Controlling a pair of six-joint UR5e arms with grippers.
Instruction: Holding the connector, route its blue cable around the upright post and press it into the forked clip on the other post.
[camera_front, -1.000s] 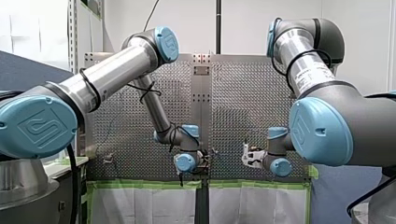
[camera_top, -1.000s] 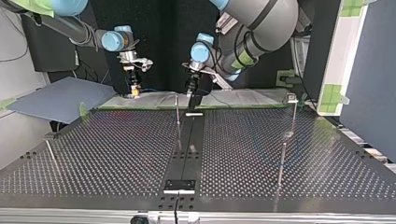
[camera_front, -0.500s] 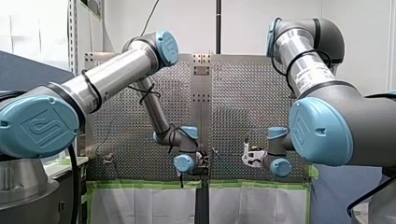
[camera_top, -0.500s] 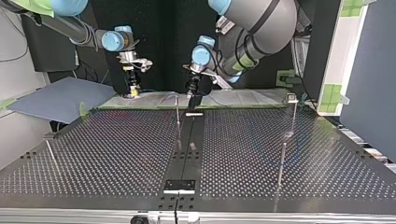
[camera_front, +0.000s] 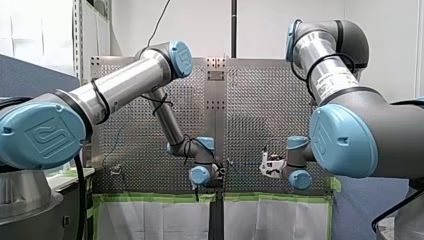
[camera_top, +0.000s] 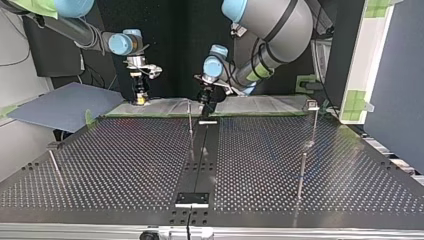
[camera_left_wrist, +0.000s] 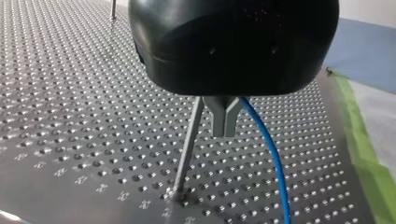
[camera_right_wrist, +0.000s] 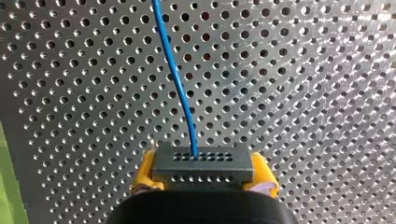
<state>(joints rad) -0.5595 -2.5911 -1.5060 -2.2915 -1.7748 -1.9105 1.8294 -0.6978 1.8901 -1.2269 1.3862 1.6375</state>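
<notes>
My right arm's yellow-padded jaws pinch the dark grey perforated block connector (camera_right_wrist: 202, 165), its thin blue cable (camera_left_wrist: 271, 154) trailing past my left arm's pressed-together metal jaws beside the slim metal upright post (camera_left_wrist: 186, 154): pull too taut and it could slip the post or bend it.

The perforated table (camera_top: 125, 165) fills the lower half of the top view, and a black strip (camera_top: 202, 160) runs down its middle. At the left of that view, a grey-blue sheet (camera_top: 60, 106) lies beside the table. In the front view, green tape (camera_front: 150, 198) crosses the lower part, just above a white covering (camera_front: 150, 220).
</notes>
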